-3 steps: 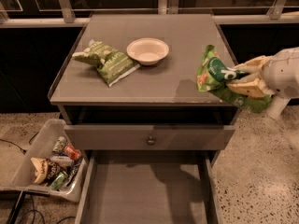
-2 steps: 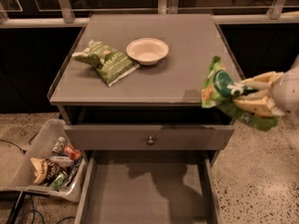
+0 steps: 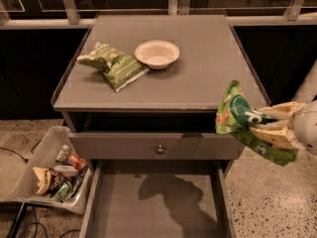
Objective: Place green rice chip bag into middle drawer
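The green rice chip bag [image 3: 237, 114] is bright green with a dark round logo and hangs in the air off the cabinet's right front corner. My gripper [image 3: 261, 123] comes in from the right edge and is shut on the bag, its pale fingers [image 3: 277, 114] pinching it above and below. The middle drawer [image 3: 153, 202] is pulled out below and left of the bag, showing a flat grey floor with low side walls. The bag's shadow falls on the drawer floor.
A paler olive-green bag [image 3: 114, 65] and a white bowl [image 3: 157, 54] lie on the cabinet top [image 3: 208, 68]. A closed drawer front with a round knob [image 3: 160, 149] sits above the open drawer. A bin of snacks [image 3: 54, 170] stands on the floor at left.
My gripper has carried the bag downward and forward off the cabinet's right edge, toward the level of the open drawer. The bag stays gripped.
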Controlling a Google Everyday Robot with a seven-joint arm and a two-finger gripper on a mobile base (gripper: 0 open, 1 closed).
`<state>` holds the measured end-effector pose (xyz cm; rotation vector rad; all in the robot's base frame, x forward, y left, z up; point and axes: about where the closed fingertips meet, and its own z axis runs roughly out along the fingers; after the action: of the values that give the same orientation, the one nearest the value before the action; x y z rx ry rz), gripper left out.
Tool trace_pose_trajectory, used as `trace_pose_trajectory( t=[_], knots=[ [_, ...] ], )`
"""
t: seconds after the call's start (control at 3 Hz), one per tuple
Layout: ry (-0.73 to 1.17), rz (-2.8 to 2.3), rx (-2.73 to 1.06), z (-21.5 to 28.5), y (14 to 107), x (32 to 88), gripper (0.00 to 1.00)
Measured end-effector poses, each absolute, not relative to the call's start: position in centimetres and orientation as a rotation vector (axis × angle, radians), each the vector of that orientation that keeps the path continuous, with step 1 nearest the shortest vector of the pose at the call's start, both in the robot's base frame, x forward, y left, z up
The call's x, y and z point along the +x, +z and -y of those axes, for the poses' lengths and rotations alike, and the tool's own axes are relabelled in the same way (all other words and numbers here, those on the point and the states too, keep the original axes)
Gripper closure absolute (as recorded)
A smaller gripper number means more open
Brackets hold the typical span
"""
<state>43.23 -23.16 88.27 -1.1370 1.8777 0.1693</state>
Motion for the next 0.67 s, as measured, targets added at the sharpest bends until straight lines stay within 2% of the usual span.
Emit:
trace_pose_trajectory(
  t=[0.67],
  knots=[
    [0.259, -1.945, -1.123, 21.0, 83.0, 41.5, 1.0]
  ],
)
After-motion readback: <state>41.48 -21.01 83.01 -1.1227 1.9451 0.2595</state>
